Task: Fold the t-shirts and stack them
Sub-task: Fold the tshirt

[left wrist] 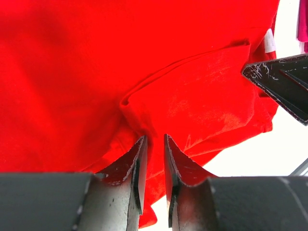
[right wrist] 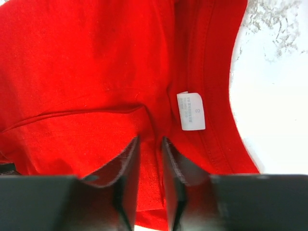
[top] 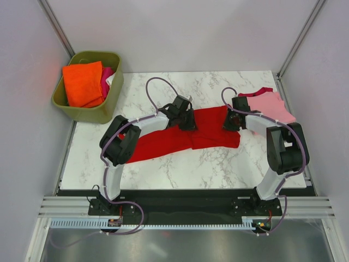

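Overhead view of a white marble tabletop (top: 218, 164), with your two arms reaching in from the near edge. The red t-shirt (top: 210, 134) lies across the middle as a long, uneven band. One end trails toward the left arm's elbow and the other ends near the right arm.

Your left pincer (top: 187, 121) is down over the shirt, around its middle. Your right pincer (top: 230, 121) is down over it too, near its right end. In the left wrist view the two jaws stand nearly together, with a raised ridge of red cloth beneath them. The right wrist view shows much the same: the jaws are a narrow slot apart with red fabric beneath them, just beside the collar (right wrist: 214, 72) and its small white size label (right wrist: 190, 110).

The pink t-shirt (top: 271, 105) lies at the far right of the tabletop, close to the red one's end (the right arm covers the gap, so you cannot tell whether they touch). It looks spread out rather than folded. An olive-green tub (top: 103, 112) at the far left holds an orange cloth (top: 83, 83) and something magenta.

Judging from this, you are partway through the first shirt. The red one shows overlapping layers but is not yet a compact packet. The pink one is untouched and nothing is stacked.
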Available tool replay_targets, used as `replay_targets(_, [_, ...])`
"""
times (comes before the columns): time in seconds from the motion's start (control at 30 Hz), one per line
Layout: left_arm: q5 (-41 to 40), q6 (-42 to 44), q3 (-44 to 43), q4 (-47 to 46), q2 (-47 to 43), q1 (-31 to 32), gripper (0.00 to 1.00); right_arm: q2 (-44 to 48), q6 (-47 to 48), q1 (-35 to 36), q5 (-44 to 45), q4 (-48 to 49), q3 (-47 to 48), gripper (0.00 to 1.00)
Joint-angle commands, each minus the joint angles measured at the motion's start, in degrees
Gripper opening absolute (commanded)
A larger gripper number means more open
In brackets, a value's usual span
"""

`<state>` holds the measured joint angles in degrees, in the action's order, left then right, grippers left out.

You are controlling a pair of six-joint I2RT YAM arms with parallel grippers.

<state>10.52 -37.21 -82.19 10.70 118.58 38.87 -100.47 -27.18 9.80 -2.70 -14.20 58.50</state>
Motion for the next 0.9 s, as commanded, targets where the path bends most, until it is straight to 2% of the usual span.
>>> replay_targets(0.0, [-0.9, 1.3, -1.9, 0.5, 0.2, 0.3, 0.27, 0.0, 0.6, 0.3, 1.9, 0.8, 2.2, 0.34])
replay_targets(0.2, [-2.1, 1.5, -1.7, 1.4, -1.3, 0.3, 0.28, 2.5, 1.7, 1.2, 5.1, -0.7, 2.8, 0.37])
replay_targets(0.4, [-2.6, 2.0, -1.2, 1.7, -1.3, 0.3, 0.28, 1.2, 2.5, 3.0, 7.0, -2.1, 5.0, 0.35])
replay_targets(0.73, [-3.4, 2.1, -0.4, 1.7, -1.8, 0.3, 0.4, -1.4, 2.0, 3.1, 8.3, -2.2, 5.6, 0.34])
replay_targets(0.87, [-3.3, 2.0, -0.6, 1.7, -1.6, 0.3, 0.39, -2.3, 2.0, 3.3, 7.8, -2.1, 5.7, 0.33])
